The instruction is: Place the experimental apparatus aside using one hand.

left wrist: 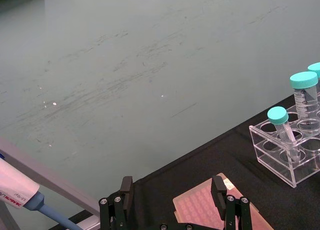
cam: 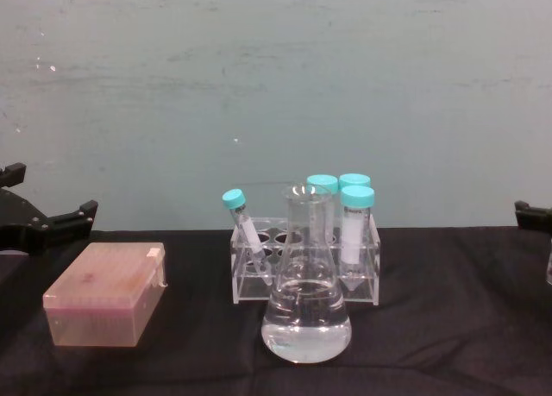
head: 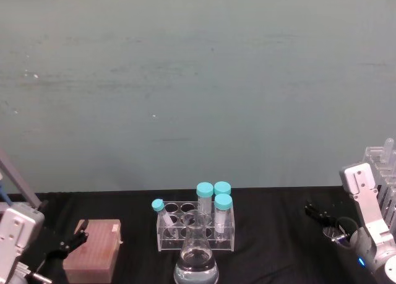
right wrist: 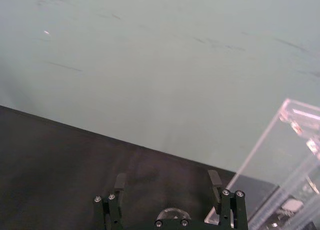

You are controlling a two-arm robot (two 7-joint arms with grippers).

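The worktop (head: 278,234) is covered in black; a flask (head: 196,262) with clear liquid stands at its near edge in the middle, upright; in the chest view the flask (cam: 306,314) stands in front of a small clear rack (cam: 246,279), and I cannot tell if the two touch. The rack holds four tubes with teal caps (head: 223,213); three are upright and the one on the left leans. On the left lies a pink box (head: 93,253), well apart from the rack.

The left gripper (head: 73,240) hangs low just beside the left side of the pink box; in the left wrist view the left gripper (left wrist: 172,192) has its fingers (left wrist: 126,190) spread wide, with nothing between them, and a pipette (left wrist: 20,195) shows at the edge.

The right gripper (head: 317,213) is low on the right side of the worktop, pointing toward the middle; a small beaker (head: 339,231) sits just by it, near a tall clear stand (head: 382,166) at the right edge. In the right wrist view the right gripper (right wrist: 167,185) is also wide, its fingers (right wrist: 215,182) far apart; a round glass rim (right wrist: 170,212) shows low between them, and I cannot tell if it is touched; the tall clear stand (right wrist: 285,155) is just beside one finger.
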